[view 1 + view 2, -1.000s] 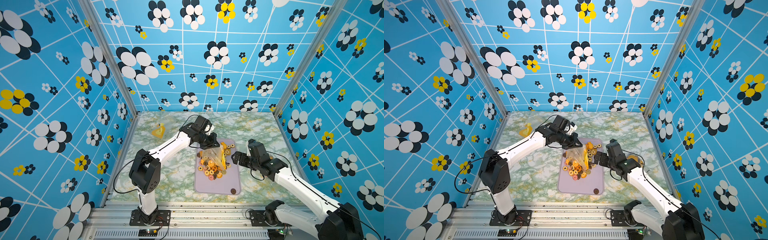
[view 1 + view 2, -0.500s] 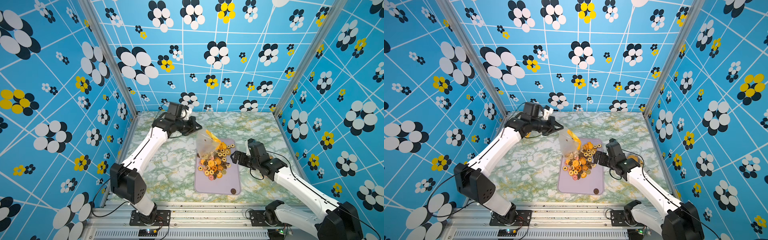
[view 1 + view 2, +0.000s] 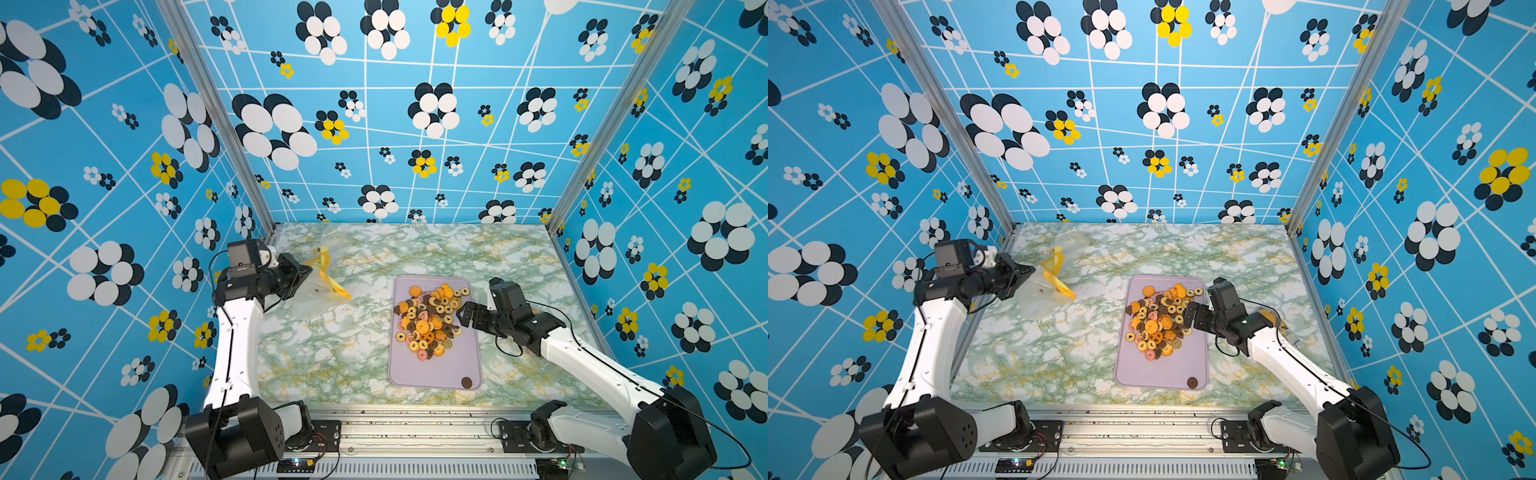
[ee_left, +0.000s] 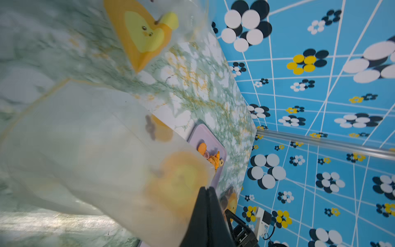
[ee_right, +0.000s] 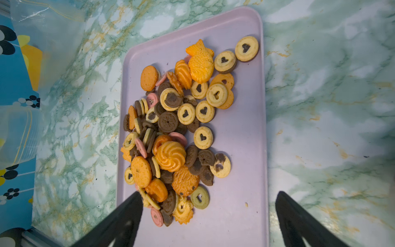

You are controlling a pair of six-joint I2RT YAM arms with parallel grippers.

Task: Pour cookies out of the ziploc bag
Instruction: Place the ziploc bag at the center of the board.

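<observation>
1. The desk [image 3: 332, 353], marbled green and white, carries everything.
2. A lilac tray [image 3: 432, 374] lies right of the desk's middle, its short side toward the front edge.
3. The ziploc bag [image 3: 320, 286] (clear, with yellow print) hangs near the desk's left edge, toward the far-left corner, well apart from the tray. Whether it touches the desk I cannot tell.
4. The cookies [image 3: 430, 322] are heaped on the tray's far half: orange, brown, pink and cream.
5. The left gripper [image 3: 305, 272] has its jaws closed, pinching the bag's edge.
6. The right gripper [image 3: 464, 316] hovers at the tray's right rim beside the heap, jaws spread wide, holding nothing.
7. One dark brown cookie [image 3: 466, 382] sits alone by the tray's front-right corner.
</observation>
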